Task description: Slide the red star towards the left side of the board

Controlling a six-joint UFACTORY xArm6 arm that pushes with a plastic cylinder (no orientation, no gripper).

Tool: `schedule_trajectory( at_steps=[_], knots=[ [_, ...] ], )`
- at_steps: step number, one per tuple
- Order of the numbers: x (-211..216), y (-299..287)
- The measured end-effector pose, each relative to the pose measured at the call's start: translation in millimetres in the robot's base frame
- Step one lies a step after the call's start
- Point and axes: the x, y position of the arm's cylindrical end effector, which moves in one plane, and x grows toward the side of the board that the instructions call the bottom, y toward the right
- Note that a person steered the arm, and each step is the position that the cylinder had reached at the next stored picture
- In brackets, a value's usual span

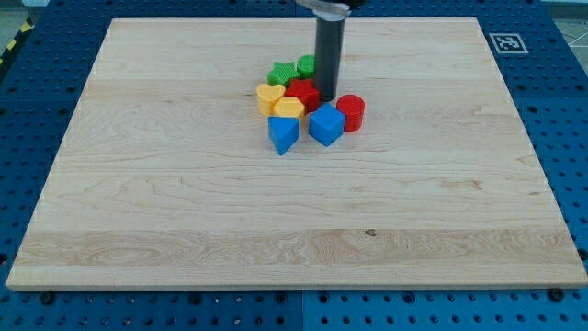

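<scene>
Red star [302, 93] sits mid-cluster, a bit above board centre, with my tip [328, 98] planted right at its 3 o'clock, looks like touching. No gripper here, just a bare rod, so nothing to open or close. Seems I'm at the start of the push. Trouble is what's in the way: the yellow blocks [276, 99] sit at its 9 and 7 o'clock, the green star [282, 72] at 11. I'd expect a straight shove toward 9 o'clock to drag the yellows along.
</scene>
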Motion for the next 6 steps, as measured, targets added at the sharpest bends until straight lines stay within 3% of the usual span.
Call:
schedule_trajectory(
  at_steps=[4, 6],
  knots=[
    [46.1, -168.3],
    [24.3, -213.9]
  ],
)
